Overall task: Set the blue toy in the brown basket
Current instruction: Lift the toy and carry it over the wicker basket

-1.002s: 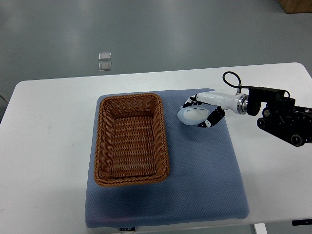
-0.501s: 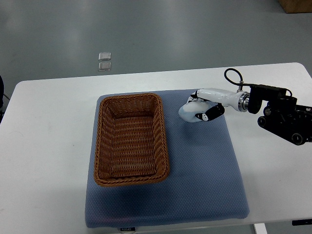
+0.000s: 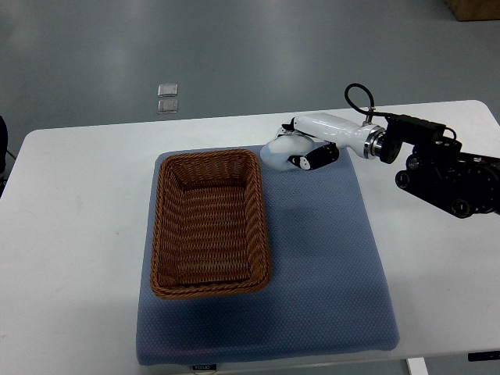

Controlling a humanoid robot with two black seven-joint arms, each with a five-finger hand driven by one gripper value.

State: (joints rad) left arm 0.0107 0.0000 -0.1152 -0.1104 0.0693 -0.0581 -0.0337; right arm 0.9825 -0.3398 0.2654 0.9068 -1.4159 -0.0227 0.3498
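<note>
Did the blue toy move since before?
Yes. The blue toy, held in the right robot hand, moved up and left, closer to the brown basket's top right corner.

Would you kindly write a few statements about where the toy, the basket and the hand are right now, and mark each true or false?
1. The right hand grips the blue toy. True.
2. The blue toy lies inside the brown basket. False: it is held outside the basket, near its far right corner.
3. The brown basket holds nothing. True.
4. The basket stands on the bare white table. False: it sits on the blue mat.
5. The left arm is reaching for the basket. False: no left arm is in view.
</note>
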